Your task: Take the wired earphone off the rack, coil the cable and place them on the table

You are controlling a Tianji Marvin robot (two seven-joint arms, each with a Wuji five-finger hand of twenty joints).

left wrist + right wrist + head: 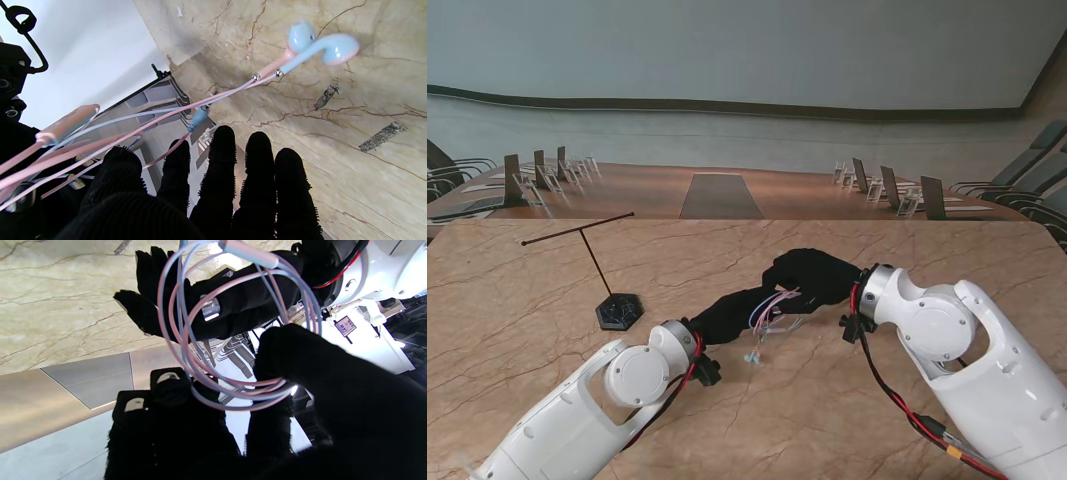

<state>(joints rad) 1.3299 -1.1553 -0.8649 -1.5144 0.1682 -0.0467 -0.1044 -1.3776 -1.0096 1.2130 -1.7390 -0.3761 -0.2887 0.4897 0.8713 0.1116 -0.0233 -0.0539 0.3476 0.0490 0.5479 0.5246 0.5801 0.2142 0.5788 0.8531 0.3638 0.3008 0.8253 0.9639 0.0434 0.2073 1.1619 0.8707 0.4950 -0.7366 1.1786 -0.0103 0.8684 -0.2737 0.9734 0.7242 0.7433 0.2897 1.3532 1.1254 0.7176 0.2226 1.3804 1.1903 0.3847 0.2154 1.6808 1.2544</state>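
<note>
The pink and blue wired earphone is off the rack and hangs between my two black-gloved hands over the middle of the table. My right hand (815, 275) (267, 413) is shut on the cable coil (772, 308) (186, 350), with several loops pinched between thumb and fingers. My left hand (727, 315) (220, 173) (233, 306) lies just beyond the coil with its fingers straight and apart, and strands run across its thumb side. The two earbuds (752, 356) (320, 46) dangle just over the table. The inline remote (66, 123) (250, 253) and the plug (198, 118) hang free.
The thin black T-shaped rack (592, 262) stands bare on its hexagonal base (619, 311), to the left of the hands. The marble table (907, 440) ends at a far edge. Beyond it stand a wooden conference table (717, 195), name stands and chairs.
</note>
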